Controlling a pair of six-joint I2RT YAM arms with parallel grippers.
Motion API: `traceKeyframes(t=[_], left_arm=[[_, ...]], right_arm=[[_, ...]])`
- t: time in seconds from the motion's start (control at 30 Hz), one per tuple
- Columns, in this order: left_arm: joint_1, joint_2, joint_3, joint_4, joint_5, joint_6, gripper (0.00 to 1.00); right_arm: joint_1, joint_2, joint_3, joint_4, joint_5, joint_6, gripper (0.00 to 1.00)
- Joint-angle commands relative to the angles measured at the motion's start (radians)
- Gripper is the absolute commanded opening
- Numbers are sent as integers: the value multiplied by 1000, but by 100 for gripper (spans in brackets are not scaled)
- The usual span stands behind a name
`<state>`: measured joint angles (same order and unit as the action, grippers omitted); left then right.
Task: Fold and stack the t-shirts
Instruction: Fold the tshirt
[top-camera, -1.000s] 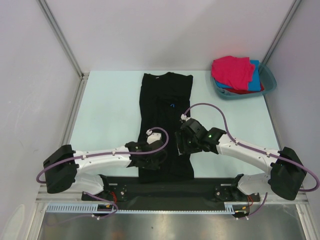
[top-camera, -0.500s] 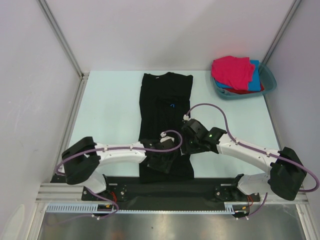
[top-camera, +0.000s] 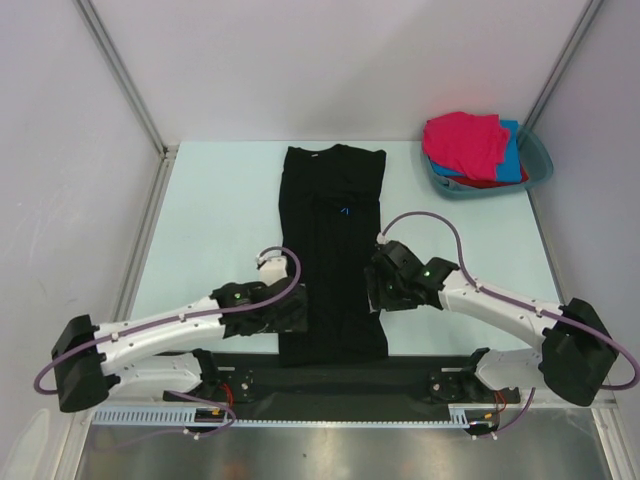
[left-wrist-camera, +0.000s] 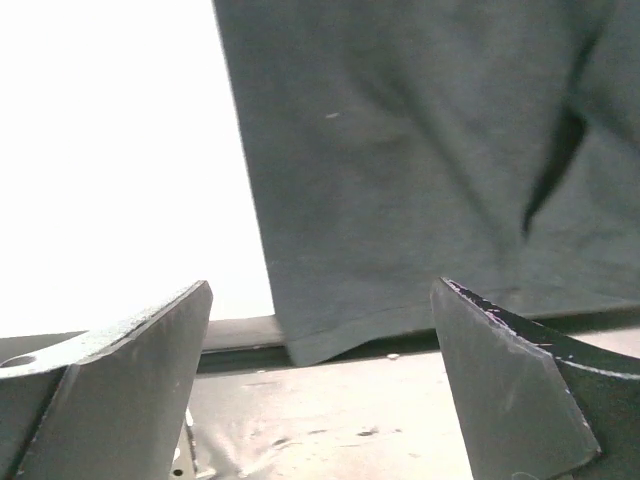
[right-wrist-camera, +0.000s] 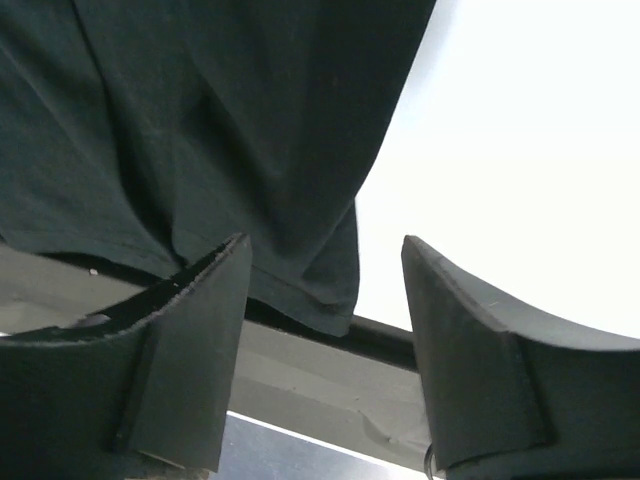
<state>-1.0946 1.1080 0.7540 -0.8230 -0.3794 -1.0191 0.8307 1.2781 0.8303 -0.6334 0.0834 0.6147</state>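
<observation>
The black t-shirt (top-camera: 333, 250) lies flat mid-table, folded lengthwise into a long narrow strip with its collar at the far end. My left gripper (top-camera: 294, 318) sits low at the strip's near left edge. In the left wrist view its jaws (left-wrist-camera: 322, 290) are open wide, with the black t-shirt (left-wrist-camera: 420, 170) hem corner lying loose beyond them. My right gripper (top-camera: 378, 296) hovers at the strip's near right edge. It (right-wrist-camera: 325, 245) is open and empty, above the shirt's right hem corner (right-wrist-camera: 320, 290). The pink (top-camera: 465, 140), blue (top-camera: 513, 160) and red (top-camera: 490, 182) t-shirts are piled in the basin.
The teal plastic basin (top-camera: 541, 160) stands at the table's far right corner. A black strip (top-camera: 330, 376) and a metal rail run along the near edge, between the arm bases. Grey walls close in the table on the left, far side and right.
My left gripper went from shut to wide open, letting go of the cloth, and drew back from over the shirt to its left edge. My right gripper shifted slightly nearer and stayed open.
</observation>
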Motion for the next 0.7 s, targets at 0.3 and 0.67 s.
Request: traceKeyframes(t=[0.3, 0.67], left_arm=[[9, 64, -101, 142, 91, -1, 95], [9, 162, -91, 226, 139, 39, 94]], right_arm=[[111, -79, -137, 6, -58, 161, 59], [197, -7, -174, -37, 48, 243, 55]])
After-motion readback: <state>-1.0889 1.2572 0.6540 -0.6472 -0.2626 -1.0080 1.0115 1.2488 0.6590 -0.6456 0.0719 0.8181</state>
